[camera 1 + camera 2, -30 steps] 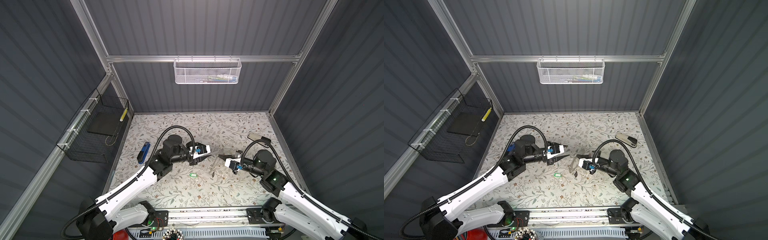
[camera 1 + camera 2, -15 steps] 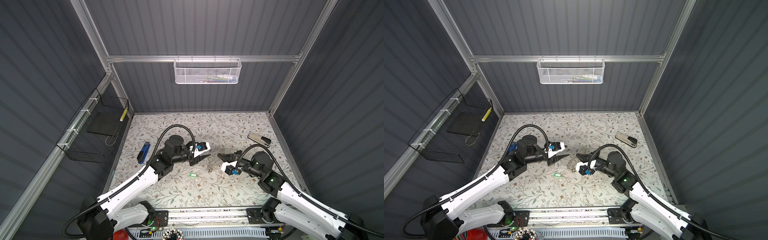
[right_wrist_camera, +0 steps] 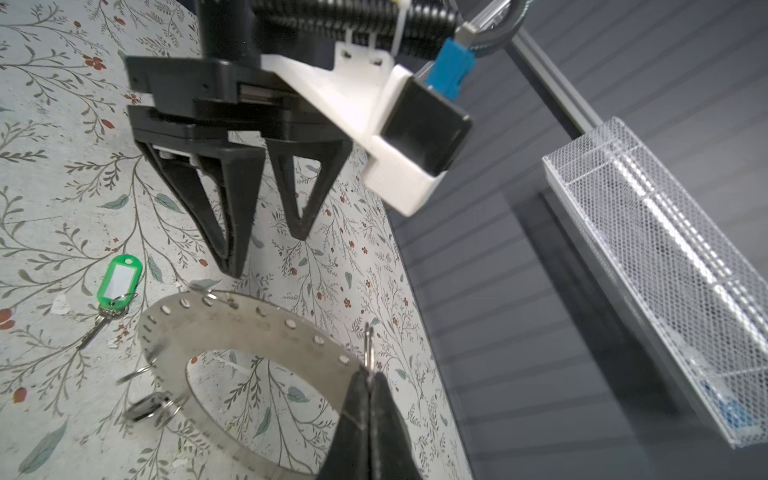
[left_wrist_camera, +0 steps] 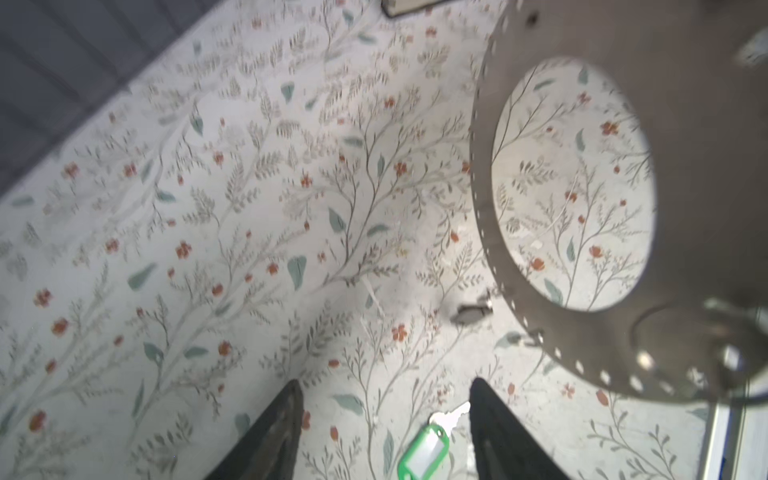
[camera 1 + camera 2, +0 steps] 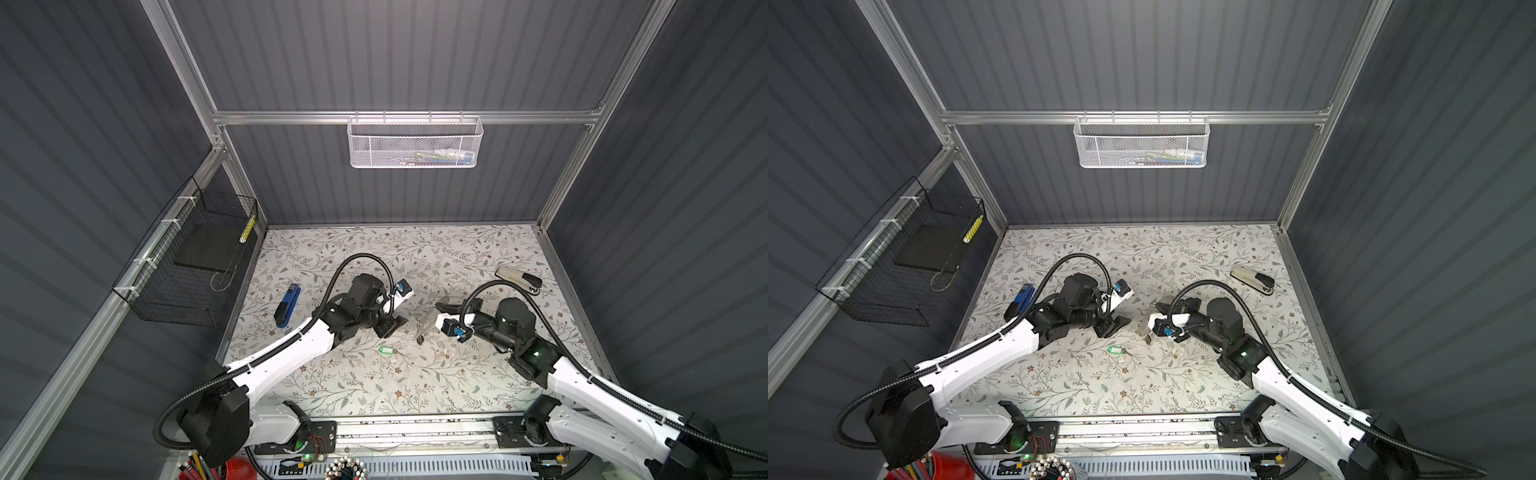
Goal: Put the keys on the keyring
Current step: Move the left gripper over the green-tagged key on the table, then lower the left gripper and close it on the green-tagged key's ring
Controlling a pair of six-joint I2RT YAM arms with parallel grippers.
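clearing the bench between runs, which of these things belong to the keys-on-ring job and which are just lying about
Job:
- metal ring
- green-tagged key
- small metal key at the ring's rim

Lying about:
- blue stapler
- grey stapler
- white mesh basket
- black wire basket

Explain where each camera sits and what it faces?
Top views: high above the bases, looking down on the table; left arm and right arm show.
Left wrist: on its arm, facing the table; the open left end effector frames the green tag.
Right wrist: on its arm, facing the left end effector; the right end effector pinches the keyring.
Shared: both wrist views show keyring and green tag.
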